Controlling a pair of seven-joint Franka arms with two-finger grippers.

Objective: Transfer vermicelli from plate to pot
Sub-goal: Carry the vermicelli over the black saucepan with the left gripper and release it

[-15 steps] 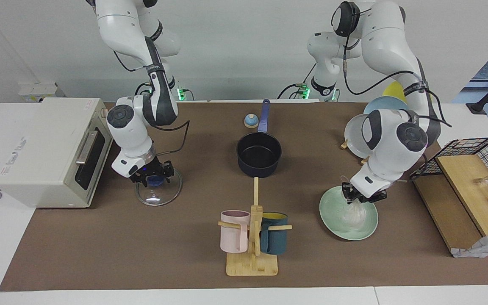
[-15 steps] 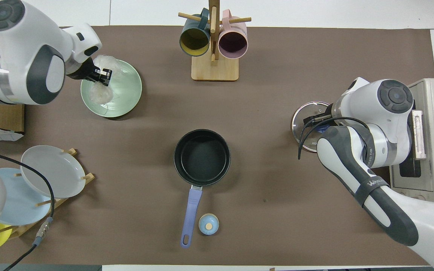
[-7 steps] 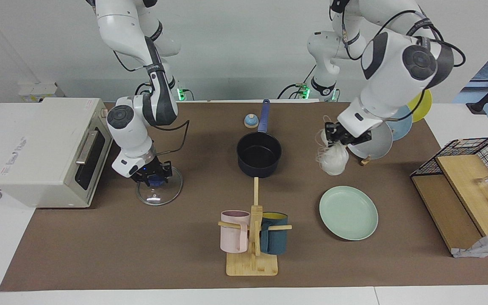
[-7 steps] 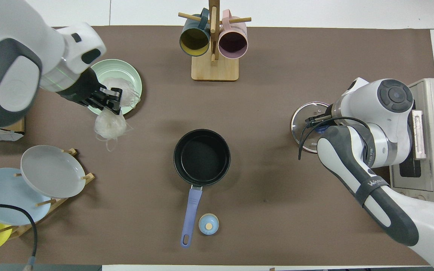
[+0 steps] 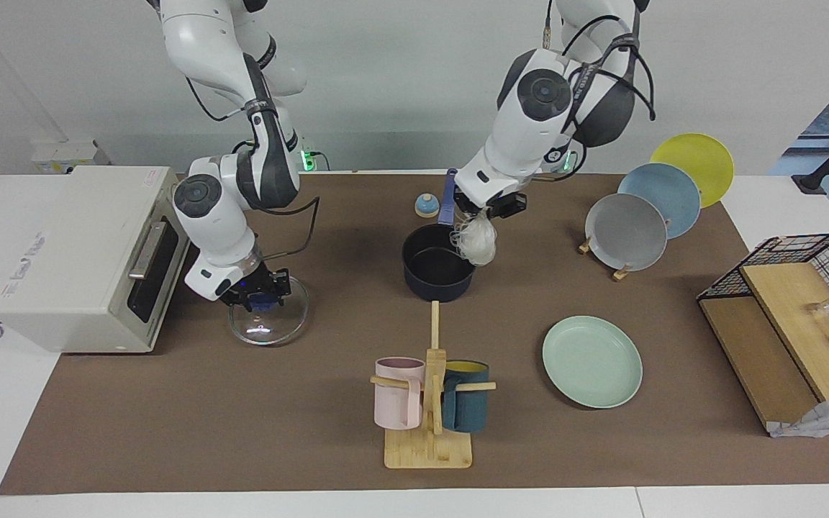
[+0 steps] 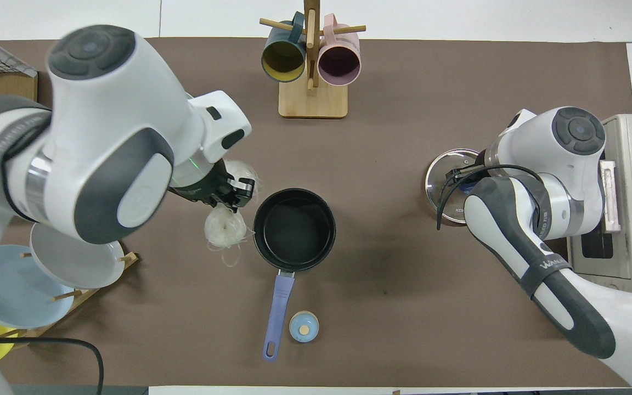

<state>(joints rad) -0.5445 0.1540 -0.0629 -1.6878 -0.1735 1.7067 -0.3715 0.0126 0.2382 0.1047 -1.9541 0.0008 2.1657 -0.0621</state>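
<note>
My left gripper [image 5: 485, 207] is shut on the vermicelli [image 5: 477, 242], a whitish noodle bundle that hangs in the air over the rim of the pot [image 5: 440, 263] at the side toward the left arm's end. In the overhead view the gripper [image 6: 235, 193] and the vermicelli [image 6: 224, 228] show beside the dark pot [image 6: 294, 229], whose blue handle points toward the robots. The mint-green plate [image 5: 592, 362] lies bare on the mat; the left arm hides it in the overhead view. My right gripper [image 5: 256, 293] is shut on the blue knob of a glass lid [image 5: 268, 316].
A mug rack [image 5: 429, 403] with a pink and a teal mug stands farther from the robots than the pot. A small blue bell [image 5: 426, 206] sits beside the pot's handle. A toaster oven [image 5: 83, 252] is beside the lid. A plate rack [image 5: 627, 230] and wire basket [image 5: 796, 280] stand at the left arm's end.
My left gripper lifted the vermicelli off the mint-green plate and carried it over to the pot's rim. The plate is now bare. The right gripper and the lid shifted slightly.
</note>
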